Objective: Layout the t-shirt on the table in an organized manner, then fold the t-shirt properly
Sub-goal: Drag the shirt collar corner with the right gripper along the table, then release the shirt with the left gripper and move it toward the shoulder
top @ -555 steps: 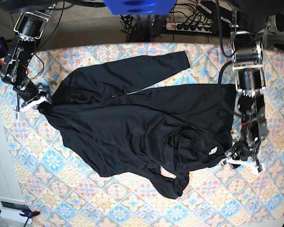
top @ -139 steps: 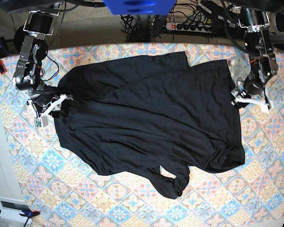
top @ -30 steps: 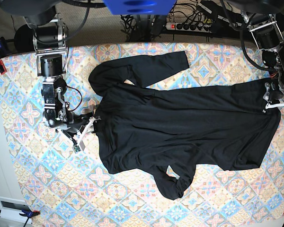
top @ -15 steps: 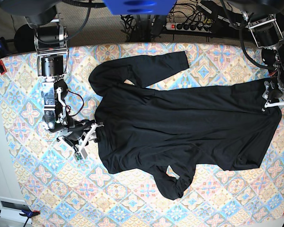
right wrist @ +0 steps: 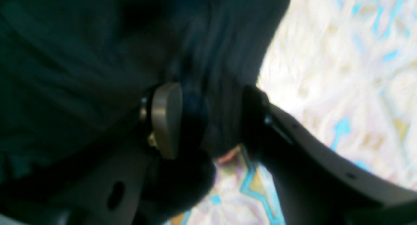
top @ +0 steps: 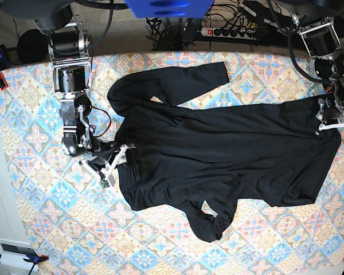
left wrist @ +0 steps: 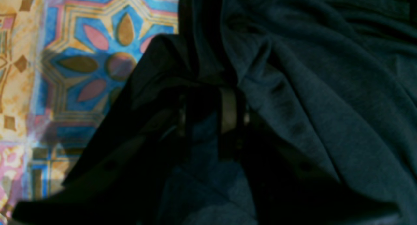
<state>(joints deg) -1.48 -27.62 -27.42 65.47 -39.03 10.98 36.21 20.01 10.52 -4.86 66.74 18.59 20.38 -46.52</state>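
Observation:
The black t-shirt [top: 218, 149] lies spread across the patterned table [top: 40, 189]. One long sleeve [top: 178, 80] angles up toward the far edge. The other sleeve [top: 209, 220] is bunched at the near side. My left gripper [top: 331, 119] is shut on the shirt's right edge. In the left wrist view the left gripper [left wrist: 205, 120] pinches dark fabric [left wrist: 325, 88]. My right gripper [top: 119, 162] is at the shirt's left edge. In the right wrist view the right gripper [right wrist: 208, 120] has a bunch of fabric [right wrist: 81, 55] between its jaws.
A power strip [top: 229, 31] and cables lie beyond the table's far edge. A blue object [top: 166, 7] hangs at the top centre. A white device [top: 14, 252] sits off the table at the bottom left. Bare patterned cloth shows along the near side [top: 275, 246].
My right gripper has moved right and a little toward the near side, taking the shirt's left edge with it. The left gripper and the shirt's right edge have stayed in place.

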